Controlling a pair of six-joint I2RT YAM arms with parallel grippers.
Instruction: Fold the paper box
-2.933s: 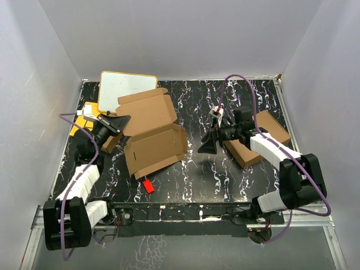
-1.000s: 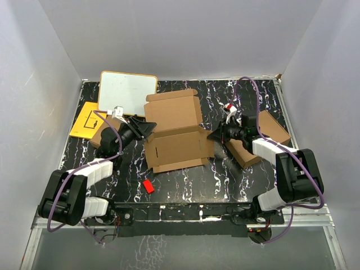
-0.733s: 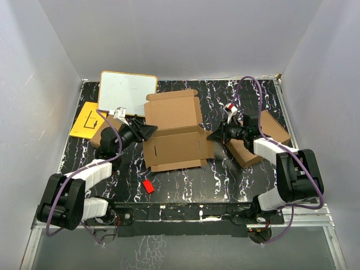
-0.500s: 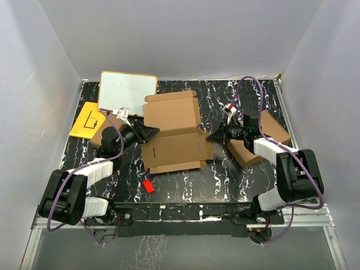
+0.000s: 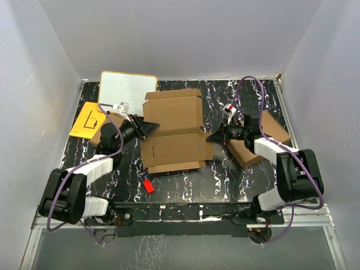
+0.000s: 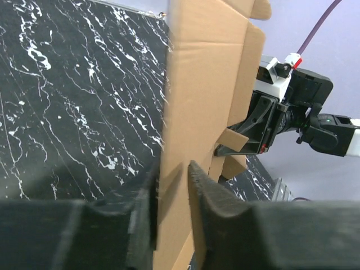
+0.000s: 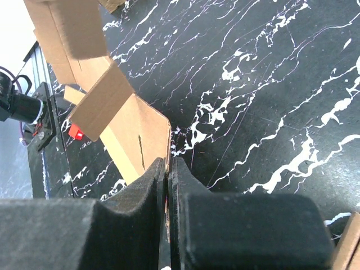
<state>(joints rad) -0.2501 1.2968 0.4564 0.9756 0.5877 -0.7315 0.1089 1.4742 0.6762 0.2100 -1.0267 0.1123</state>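
- The paper box [image 5: 171, 132] is held up in the middle of the top view above the black marbled desk [image 5: 236, 169], between the two arms.
- It is open. Its lid [image 5: 173, 111] spreads toward the top of the frame, and the shallow tray part lies below it.
- The left gripper [image 5: 152, 128] reaches in from the left of the frame and meets the box at its left edge, about where the lid joins the tray.
- In the left wrist view the fingers [image 6: 211, 214] stand narrow, one on each side of a cardboard wall, pinching that panel between them. The far finger is blurred.
- The right gripper [image 5: 211, 136] comes in from the right of the frame and touches the tray's right edge.
- In the right wrist view its fingers [image 7: 194, 214] are pressed almost together. The thin cardboard edge of the box runs into the slit between them, so it is holding the box there.
- In that view a loose side flap tilts up at the upper left, above the gripped corner.
- A whiteboard [image 5: 126, 90] lies at the upper left of the desk, just beside the lid's corner.
- A yellow sheet [image 5: 87, 119] lies at the left edge.
- A small red object [image 5: 148, 186] lies below the box, apart from it.
- A thicker brown box [image 5: 273, 128] sits on the right, partly under the right arm.
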